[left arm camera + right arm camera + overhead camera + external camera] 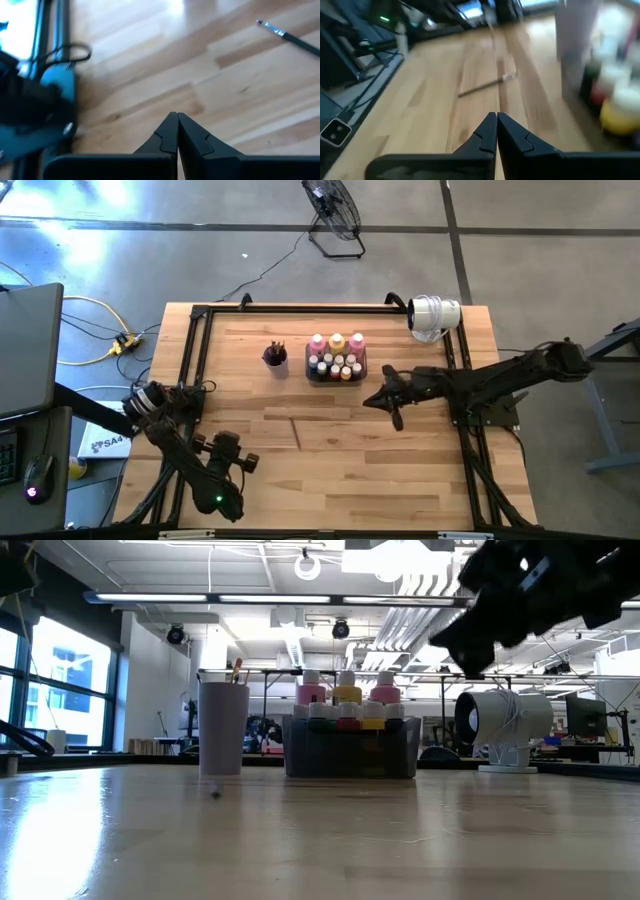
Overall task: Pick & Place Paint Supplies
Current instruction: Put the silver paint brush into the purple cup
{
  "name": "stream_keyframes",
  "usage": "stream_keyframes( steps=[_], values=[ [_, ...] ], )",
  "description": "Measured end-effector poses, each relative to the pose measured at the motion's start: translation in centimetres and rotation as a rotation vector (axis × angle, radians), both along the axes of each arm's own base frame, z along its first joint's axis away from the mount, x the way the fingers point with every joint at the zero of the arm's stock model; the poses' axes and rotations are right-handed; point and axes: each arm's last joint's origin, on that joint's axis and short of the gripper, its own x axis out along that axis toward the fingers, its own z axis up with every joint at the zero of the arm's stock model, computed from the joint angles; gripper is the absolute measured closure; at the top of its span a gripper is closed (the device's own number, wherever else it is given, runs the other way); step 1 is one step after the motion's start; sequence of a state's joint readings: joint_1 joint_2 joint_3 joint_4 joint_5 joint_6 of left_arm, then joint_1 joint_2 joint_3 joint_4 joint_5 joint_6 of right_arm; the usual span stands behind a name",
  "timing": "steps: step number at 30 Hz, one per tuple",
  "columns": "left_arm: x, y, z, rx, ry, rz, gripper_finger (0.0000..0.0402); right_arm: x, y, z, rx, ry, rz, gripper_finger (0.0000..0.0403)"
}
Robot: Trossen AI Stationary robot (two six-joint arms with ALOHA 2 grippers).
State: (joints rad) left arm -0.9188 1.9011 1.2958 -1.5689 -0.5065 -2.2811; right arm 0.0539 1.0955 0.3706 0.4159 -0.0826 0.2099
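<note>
Right pincer [397, 418] pressed together & empty beside tray [312, 373] of paint bottles [336, 356], left pincer [214, 498] closed at near edge; loose brush [296, 431] lies mid-surface [400, 470], so spread jaws first, drop low, pinch across handle w/o rolling it.
</note>
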Motion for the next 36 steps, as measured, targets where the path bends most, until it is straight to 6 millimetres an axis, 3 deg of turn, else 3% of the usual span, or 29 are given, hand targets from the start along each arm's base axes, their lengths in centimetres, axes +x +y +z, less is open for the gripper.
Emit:
stream_keyframes(
  steps=[3, 8, 18, 28, 36],
  values=[
    [0.5, 0.3, 0.1, 0.046, -0.034, -0.053, 0.0402, 0.6, 0.7, -1.8, 0.085, 0.11, -0.057, 0.0399],
    [1.3, 0.9, 0.2, 0.096, -0.046, -0.108, 0.0402, 1.8, 3.0, -4.1, 0.049, 0.163, -0.107, 0.04],
    [1.7, 1.3, 0.2, 0.109, -0.008, -0.131, 0.0402, 5.2, 5.9, -4.2, 0.011, 0.219, -0.1, 0.04],
    [1.7, 1.3, 0.2, 0.111, 0.012, -0.148, 0.0402, 4.6, 6.5, -7.1, 0.091, 0.465, -0.19, 0.0401],
    [1.7, 1.3, 0.2, 0.113, 0.07, -0.19, 0.0402, 4.5, 6.9, -8.7, 0.144, 0.538, -0.237, 0.0401]
  ],
)
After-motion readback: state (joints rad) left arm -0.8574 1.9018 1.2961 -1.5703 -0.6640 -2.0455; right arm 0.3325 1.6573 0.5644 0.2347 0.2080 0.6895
